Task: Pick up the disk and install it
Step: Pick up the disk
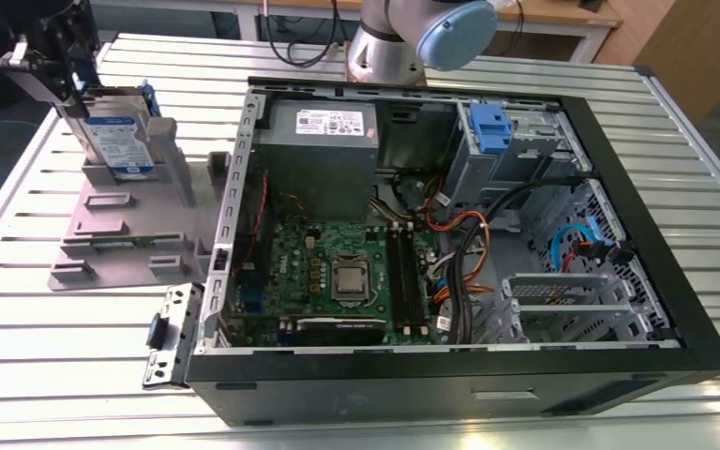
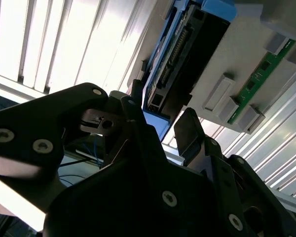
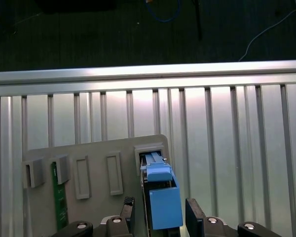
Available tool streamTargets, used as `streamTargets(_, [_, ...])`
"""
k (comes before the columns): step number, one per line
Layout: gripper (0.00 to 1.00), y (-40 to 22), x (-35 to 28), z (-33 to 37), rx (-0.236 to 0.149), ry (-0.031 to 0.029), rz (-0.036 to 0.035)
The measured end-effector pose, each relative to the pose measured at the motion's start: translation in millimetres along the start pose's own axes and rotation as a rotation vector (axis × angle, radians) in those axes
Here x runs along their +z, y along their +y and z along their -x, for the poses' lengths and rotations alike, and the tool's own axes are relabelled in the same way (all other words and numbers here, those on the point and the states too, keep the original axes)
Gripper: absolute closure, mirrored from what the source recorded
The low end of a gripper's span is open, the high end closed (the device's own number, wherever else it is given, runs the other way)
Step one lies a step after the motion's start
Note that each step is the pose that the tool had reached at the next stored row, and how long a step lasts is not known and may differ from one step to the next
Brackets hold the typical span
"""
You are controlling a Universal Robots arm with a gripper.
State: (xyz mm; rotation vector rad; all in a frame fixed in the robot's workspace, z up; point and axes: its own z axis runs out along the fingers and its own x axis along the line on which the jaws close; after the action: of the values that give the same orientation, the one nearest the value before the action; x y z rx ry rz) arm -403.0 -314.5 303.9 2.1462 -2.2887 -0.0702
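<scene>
Pincer (image 3: pixel 161 210) points down over the stand (image 3: pixel 89 153), open, fingers (image 3: pixel 195 215) straddling the upright disk (image 3: pixel 163 192).

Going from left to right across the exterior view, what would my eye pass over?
The disk standing in its grey stand → inside the open computer case, the green motherboard → the orange cable bundle → the silver metal cage.
</scene>
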Motion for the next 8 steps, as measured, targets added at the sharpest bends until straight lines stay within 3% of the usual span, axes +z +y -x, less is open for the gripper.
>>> streamTargets(8, [0.47, -0.1, 2.2, -0.1, 0.0, 0.0, -0.0001])
